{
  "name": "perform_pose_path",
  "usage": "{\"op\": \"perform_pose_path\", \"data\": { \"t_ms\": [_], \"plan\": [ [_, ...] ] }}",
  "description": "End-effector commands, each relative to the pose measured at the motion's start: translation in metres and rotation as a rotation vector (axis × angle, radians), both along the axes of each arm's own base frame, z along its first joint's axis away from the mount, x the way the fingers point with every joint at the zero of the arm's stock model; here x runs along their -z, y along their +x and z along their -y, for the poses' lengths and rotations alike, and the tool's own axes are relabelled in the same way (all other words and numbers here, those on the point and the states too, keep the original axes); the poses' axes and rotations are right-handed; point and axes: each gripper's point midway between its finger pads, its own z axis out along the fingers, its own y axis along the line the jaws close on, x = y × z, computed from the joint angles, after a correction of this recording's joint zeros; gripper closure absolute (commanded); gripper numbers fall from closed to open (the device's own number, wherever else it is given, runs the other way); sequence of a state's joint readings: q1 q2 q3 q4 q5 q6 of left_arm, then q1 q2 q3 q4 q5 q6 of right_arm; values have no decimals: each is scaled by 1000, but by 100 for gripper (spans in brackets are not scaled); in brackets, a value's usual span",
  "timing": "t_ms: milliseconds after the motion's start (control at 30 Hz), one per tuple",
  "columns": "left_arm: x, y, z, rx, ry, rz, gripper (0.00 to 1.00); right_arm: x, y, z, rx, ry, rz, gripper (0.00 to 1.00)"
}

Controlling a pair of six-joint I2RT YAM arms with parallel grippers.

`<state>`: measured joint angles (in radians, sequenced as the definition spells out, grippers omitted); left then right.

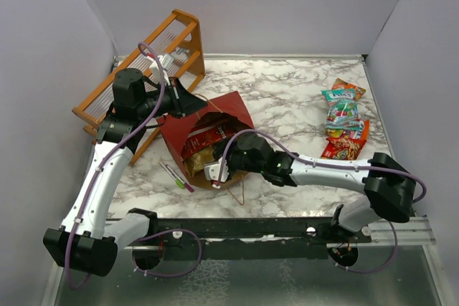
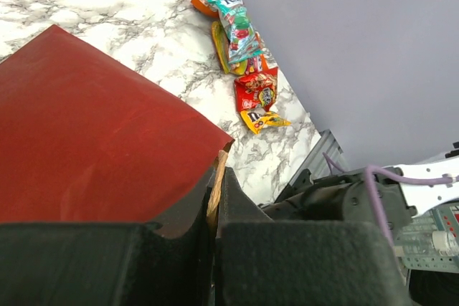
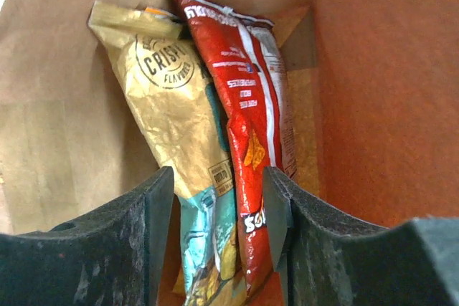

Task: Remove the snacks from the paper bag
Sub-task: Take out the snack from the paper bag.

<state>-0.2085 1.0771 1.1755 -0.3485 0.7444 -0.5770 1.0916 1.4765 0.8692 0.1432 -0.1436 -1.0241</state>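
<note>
Left gripper [image 2: 215,180] is pinching fully closed on the paper bag [image 1: 233,110] rim at its 11 o'clock corner. Right gripper [image 3: 219,206] is sitting inside the bag, jaws half apart, straddling a gold snack packet [image 3: 168,98] and a red snack packet [image 3: 240,84]; can't tell if it's squeezing them. Loose snacks [image 1: 344,123] are lying at the bag's 3 o'clock.

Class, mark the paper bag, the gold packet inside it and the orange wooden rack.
paper bag [image 1: 233,109]: top view, on its dark red outer wall.
gold packet [image 3: 168,98]: right wrist view, on its upper printed face.
orange wooden rack [image 1: 186,18]: top view, on its far top corner.
</note>
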Motion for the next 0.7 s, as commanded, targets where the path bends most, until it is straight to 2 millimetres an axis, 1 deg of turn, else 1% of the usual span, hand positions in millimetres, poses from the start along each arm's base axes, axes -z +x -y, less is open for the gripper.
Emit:
{"op": "perform_pose_path", "data": {
  "t_ms": [0, 67, 133, 167, 300, 433, 467, 533, 667],
  "plan": [
    [-13, -5, -2, -2, -15, 49, 100, -31, 18, -21, -6, 69, 150, 50],
    [-13, -6, -2, 0, -14, 49, 100, -27, 20, -27, -16, 50, 138, 51],
    [-13, -7, -2, 1, -15, 49, 100, -17, 24, -31, -21, 21, 142, 51],
    [-13, -7, -2, 0, -16, 50, 100, -8, 27, -32, -16, -4, 148, 51],
    [-13, -9, -3, 1, -17, 54, 100, 9, 44, -34, 39, -35, 160, 55],
    [-13, -11, -3, 4, -18, 53, 100, 20, 50, -36, 33, -52, 159, 55],
    [-13, -12, -3, 5, -17, 54, 100, 21, 51, -37, 31, -50, 160, 55],
    [-14, -12, -3, 5, -16, 57, 100, 22, 58, -38, 53, -37, 180, 51],
    [-14, -13, -3, 4, -17, 60, 100, 17, 73, -46, 99, 21, 257, 52]
  ]
}}
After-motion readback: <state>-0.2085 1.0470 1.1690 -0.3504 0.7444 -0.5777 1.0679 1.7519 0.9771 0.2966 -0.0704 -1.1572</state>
